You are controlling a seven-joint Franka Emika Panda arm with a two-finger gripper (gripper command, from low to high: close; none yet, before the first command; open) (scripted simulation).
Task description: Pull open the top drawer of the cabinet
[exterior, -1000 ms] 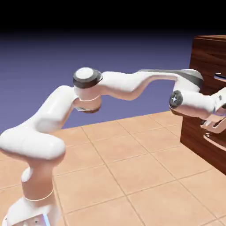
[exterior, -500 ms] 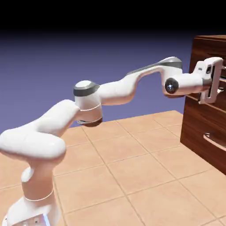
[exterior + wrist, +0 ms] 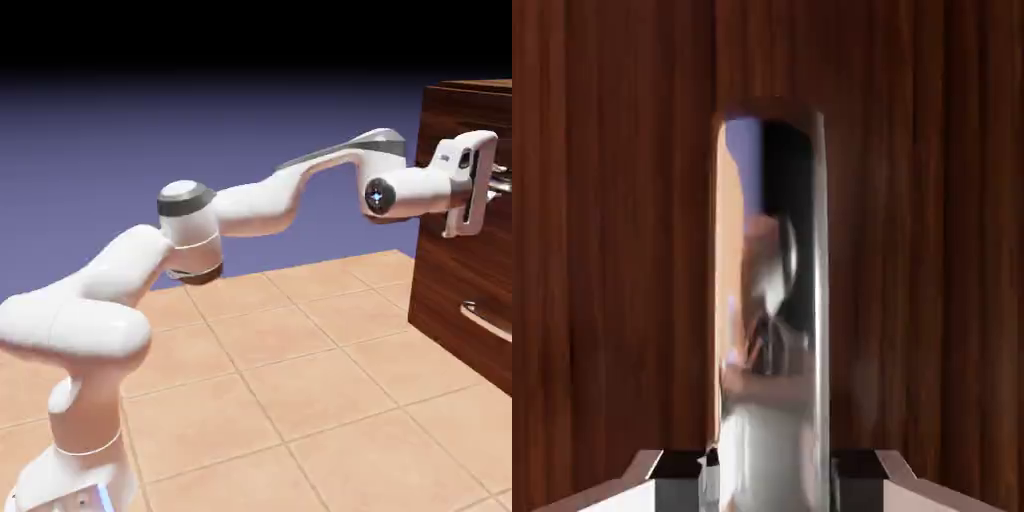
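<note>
The cabinet [image 3: 450,290] of dark reddish-brown wood stands at the exterior view's right edge. My arm stretches out level to the top drawer [image 3: 440,120]. My gripper [image 3: 494,186] is shut on the drawer's silver bar handle [image 3: 502,181]. The hand view is filled by the drawer's wood front [image 3: 612,250]. Across it the shiny handle [image 3: 772,300] runs up the picture's middle. It sits between my two grey fingertips [image 3: 677,466], which press against its sides, with my gripper [image 3: 767,470] closed around it. The top drawer front stands slightly proud of the cabinet.
A lower drawer with a like silver handle [image 3: 487,321] sits below my hand. The tan tiled floor [image 3: 300,400] spreads in front of the cabinet. My arm's base [image 3: 70,470] rises at the lower left.
My hand rose from the lower drawer to the top handle, and its fingers closed on the bar. The top drawer's front edge has shifted slightly toward the exterior view's left.
</note>
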